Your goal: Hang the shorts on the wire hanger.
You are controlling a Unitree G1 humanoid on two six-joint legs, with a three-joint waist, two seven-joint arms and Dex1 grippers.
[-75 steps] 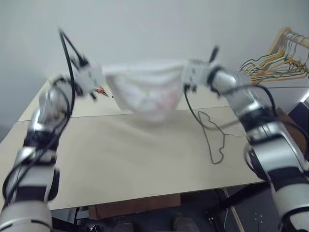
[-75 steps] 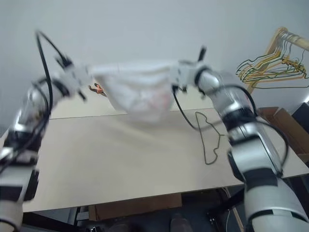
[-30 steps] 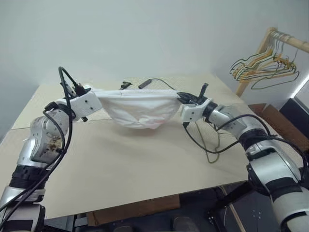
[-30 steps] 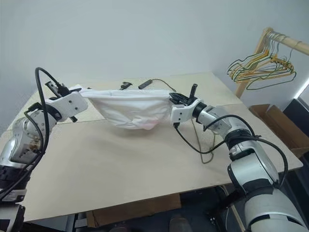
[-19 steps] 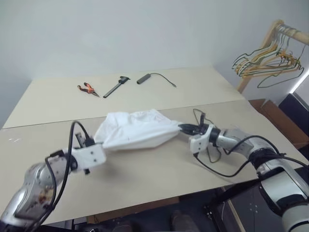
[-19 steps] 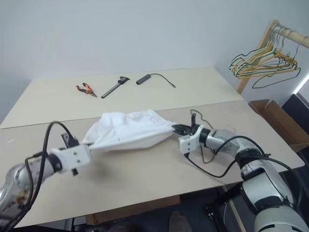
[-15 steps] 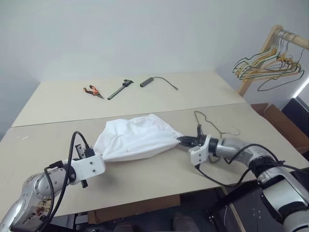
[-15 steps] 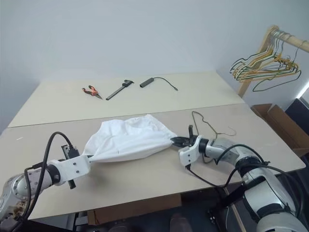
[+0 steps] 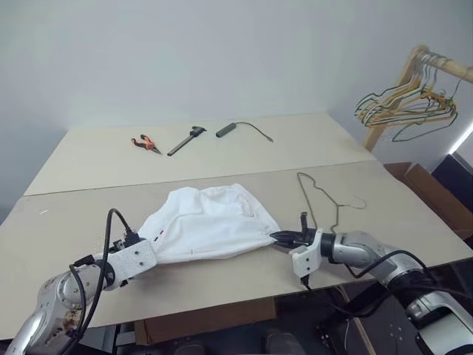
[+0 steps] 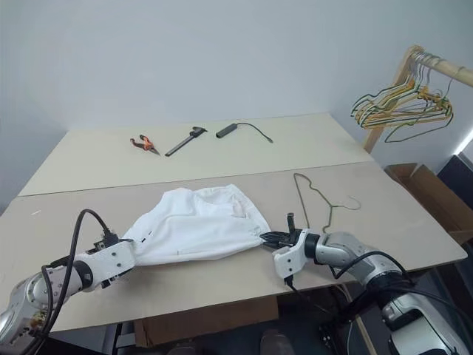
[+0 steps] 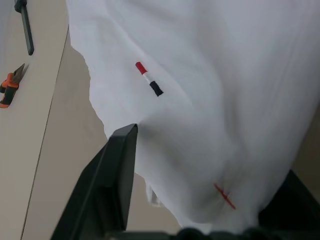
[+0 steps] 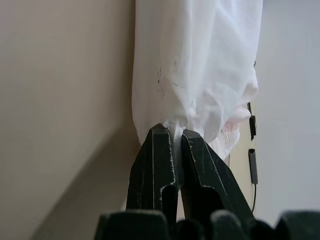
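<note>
The white shorts (image 9: 211, 225) lie spread on the near half of the table, with a small red and black mark (image 11: 148, 79) near one edge. My left gripper (image 9: 150, 246) rests at their left end. It is open, its fingers (image 11: 117, 170) stand wide apart, and the fabric lies loose between them. My right gripper (image 9: 278, 238) is low at the shorts' right corner and is shut on a pinch of the white fabric (image 12: 176, 137). The thin dark wire hanger (image 9: 323, 198) lies flat on the table just beyond the right gripper, apart from the shorts.
Orange-handled pliers (image 9: 144, 142), a black hand tool (image 9: 185, 140) and a black device with a cable (image 9: 238, 129) lie on the far half of the table. A wooden rack with several coloured hangers (image 9: 406, 103) stands at the right. A cardboard box (image 9: 432, 194) sits below it.
Both arms came down and back, bringing the stretched shorts from the air onto the table. The left gripper opened and let go of its end. The right keeps its grip.
</note>
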